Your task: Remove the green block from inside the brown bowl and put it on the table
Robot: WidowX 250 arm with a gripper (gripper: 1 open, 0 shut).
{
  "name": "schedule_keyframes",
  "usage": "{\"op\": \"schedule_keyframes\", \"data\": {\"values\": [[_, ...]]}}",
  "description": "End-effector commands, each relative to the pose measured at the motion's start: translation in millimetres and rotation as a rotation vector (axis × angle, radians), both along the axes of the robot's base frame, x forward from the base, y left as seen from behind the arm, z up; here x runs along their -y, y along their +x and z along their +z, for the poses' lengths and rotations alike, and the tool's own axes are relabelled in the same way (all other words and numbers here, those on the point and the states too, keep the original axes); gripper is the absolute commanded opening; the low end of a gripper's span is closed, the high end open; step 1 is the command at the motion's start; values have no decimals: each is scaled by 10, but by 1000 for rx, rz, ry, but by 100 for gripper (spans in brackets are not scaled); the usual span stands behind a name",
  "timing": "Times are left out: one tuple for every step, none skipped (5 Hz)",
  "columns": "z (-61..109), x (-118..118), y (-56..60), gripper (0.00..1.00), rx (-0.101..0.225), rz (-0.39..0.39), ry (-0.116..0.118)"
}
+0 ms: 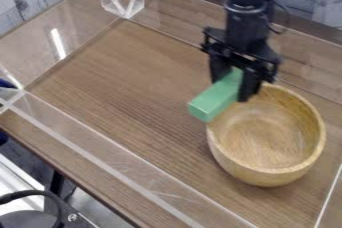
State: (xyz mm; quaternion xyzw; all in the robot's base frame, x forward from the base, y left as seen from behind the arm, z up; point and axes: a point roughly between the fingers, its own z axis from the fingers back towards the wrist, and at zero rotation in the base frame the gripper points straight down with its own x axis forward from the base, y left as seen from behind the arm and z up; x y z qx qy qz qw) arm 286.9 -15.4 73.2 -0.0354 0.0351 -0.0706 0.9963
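The green block (215, 99) hangs tilted in the air, its upper end pinched by my black gripper (243, 78), which points straight down and is shut on it. The block's lower end sticks out to the left over the table (120, 82), just outside the left rim of the brown bowl (270, 138). That round tan wooden bowl sits at the right, and nothing lies inside it. My arm rises from the gripper to the top edge of the view.
Low clear acrylic walls (80, 132) edge the tabletop along the left and front. A small clear bracket (123, 0) stands at the far back corner. Bare wood stretches left of the bowl.
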Motion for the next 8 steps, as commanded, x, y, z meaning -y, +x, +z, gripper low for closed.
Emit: {"op": "schedule_keyframes", "data": {"values": [[435,-327,175,0,181,22,11],[315,-591,237,0,171,39,33],[137,-653,225,0,137,43,49],[-37,-691,175,0,106,40,58],[-200,-730,131,0,82,40,65],[-64,-597,195,0,107,32,57],[-54,-582,208,0,110,31,57],[-41,-573,217,0,111,31,58]]}}
